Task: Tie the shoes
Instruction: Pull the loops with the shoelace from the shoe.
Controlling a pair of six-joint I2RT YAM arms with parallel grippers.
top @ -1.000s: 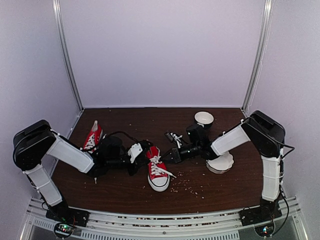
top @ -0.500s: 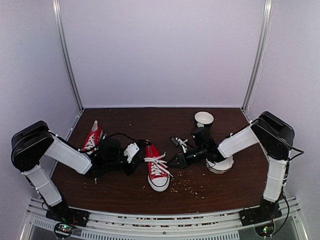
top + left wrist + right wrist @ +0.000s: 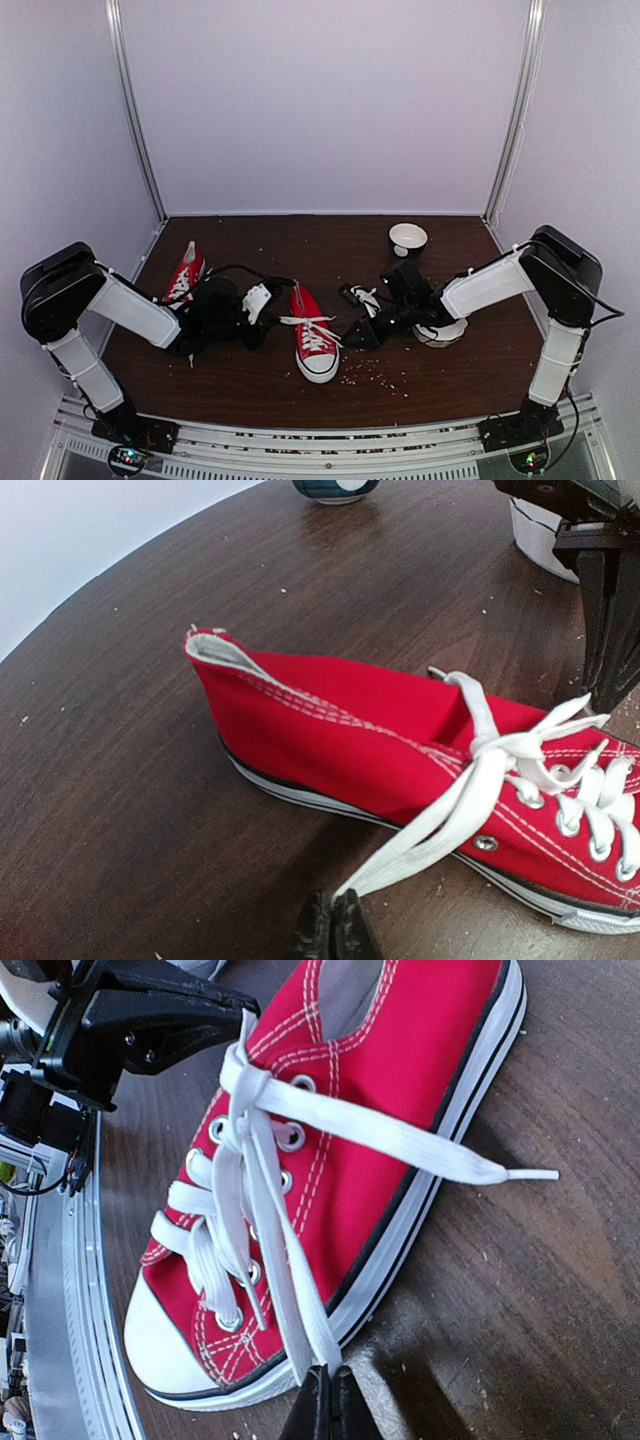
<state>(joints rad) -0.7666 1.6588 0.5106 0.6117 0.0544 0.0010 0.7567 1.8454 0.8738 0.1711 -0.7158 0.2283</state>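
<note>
Drawn back toward the right of the frame over the past second, the right gripper (image 3: 352,338) has pulled on a lace of the near shoe (image 3: 313,345) and the left gripper (image 3: 268,315) has eased leftward. The white laces (image 3: 300,321) now stretch out on both sides of the sneaker at the centre of the dark table (image 3: 300,235). In this overhead view the second shoe (image 3: 185,272) lies apart at left centre, a bowl (image 3: 407,238) sits upper right, a white dish (image 3: 445,335) rests under the right arm, and crumbs (image 3: 375,372) are scattered lower centre. From the left wrist, the red canvas fills mid-frame, heel at upper left. One flat strand runs taut from the top eyelets to the bottom edge, where the left jaws are pressed together on it. From the right wrist, the toe cap sits lower left. A strand drops from the crossing at upper left to bottom centre, clamped between the right jaws, which are fully together, and a free end trails over the sole onto the wood at right. The shoe looks light and likely to skid or swivel if one side pulls harder. The laces are soft, limp and probably slippery, so they are best pinched flat across their width, short of the tips.
</note>
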